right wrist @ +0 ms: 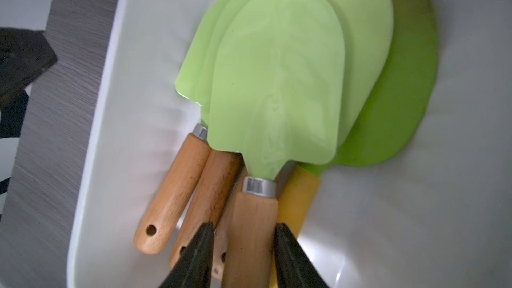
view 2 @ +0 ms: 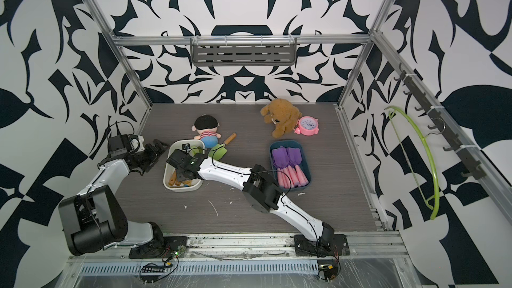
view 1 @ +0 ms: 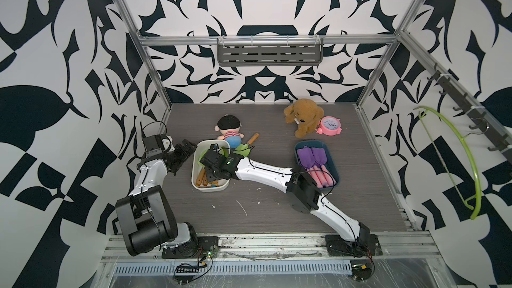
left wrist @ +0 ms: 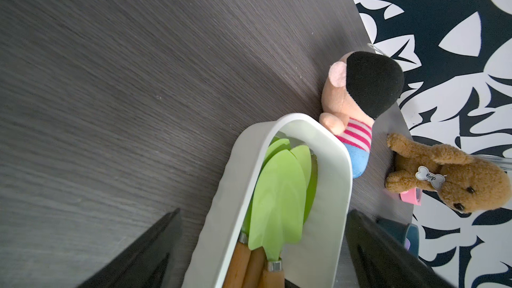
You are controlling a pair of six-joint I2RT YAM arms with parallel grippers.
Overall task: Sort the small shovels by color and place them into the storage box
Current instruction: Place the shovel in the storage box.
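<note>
While astride shovel [right wrist: 277, 78], right hand [right wrist: 245, 228] ajar

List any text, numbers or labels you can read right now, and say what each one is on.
"dog": on the bone-shaped tag worn by the brown plush dog; it appears upside down in the left wrist view.
Dial of the pink alarm clock: it has numerals, but they are too small to read in both top views.
No other readable text.

walls [view 1: 263, 1]: black-white pattern | floor [view 1: 263, 198]: dark woodgrain | shelf [view 1: 270, 54]: grey, slotted
</note>
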